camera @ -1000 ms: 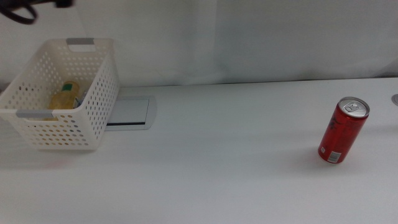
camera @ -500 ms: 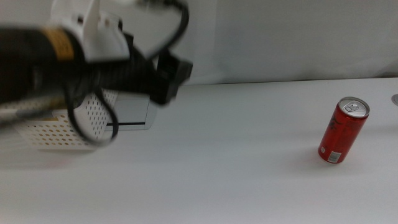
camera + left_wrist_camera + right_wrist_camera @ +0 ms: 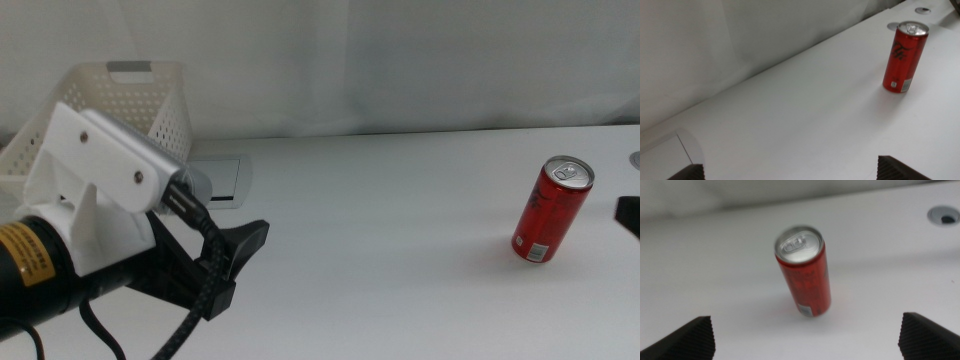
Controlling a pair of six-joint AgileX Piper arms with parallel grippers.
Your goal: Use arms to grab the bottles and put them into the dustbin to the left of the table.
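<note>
Red can is standing upright (untouched) ahead of the right gripper, jaws spread wide, while the left gripper is hovering unclenched, empty, well apart.

A slim red drink can stands upright on the white tabletop, its silver lid and pull tab facing the camera. The right gripper is spread wide, its two dark jaw tips showing on either side, clear of the can. A small round grey fitting sits in the tabletop beyond the can.
</note>
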